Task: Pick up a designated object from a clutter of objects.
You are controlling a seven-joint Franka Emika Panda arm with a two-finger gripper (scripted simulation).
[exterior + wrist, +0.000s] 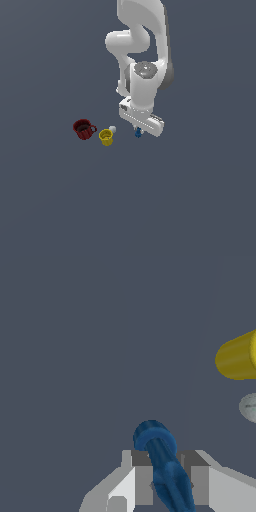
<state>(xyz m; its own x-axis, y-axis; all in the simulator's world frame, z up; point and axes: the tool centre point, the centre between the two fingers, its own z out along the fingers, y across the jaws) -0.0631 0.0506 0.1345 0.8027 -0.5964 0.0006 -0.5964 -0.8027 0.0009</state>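
Hand (pixel 165 481) status: both fingers (pixel 142 476) are pressed against the sides of the blue item (pixel 162 468), which stands between them as an elongated, lumpy body with a rounded end projecting beyond the fingertips. In the exterior view the hand (pixel 138 133) hangs beneath the white arm (pixel 142 60), and the blue item (pixel 138 133) shows only as a small speck under the hand body. Whether the item rests on the worktop (pixel 190 200) or is lifted clear of it probably cannot be settled from these views.

Remaining clutter lies toward the exterior view's left of the hand:
- Yellow cup (pixel 106 137), a little farther from the hand than the white item.
- White item (pixel 113 129), just beside the yellow cup.
- Dark-red mug (pixel 83 129), farthest out, its handle turned toward the yellow cup.

The wrist view shows the yellow cup (pixel 239 356) and the white item (pixel 250 407) at the frame edge, well apart from the blue item.
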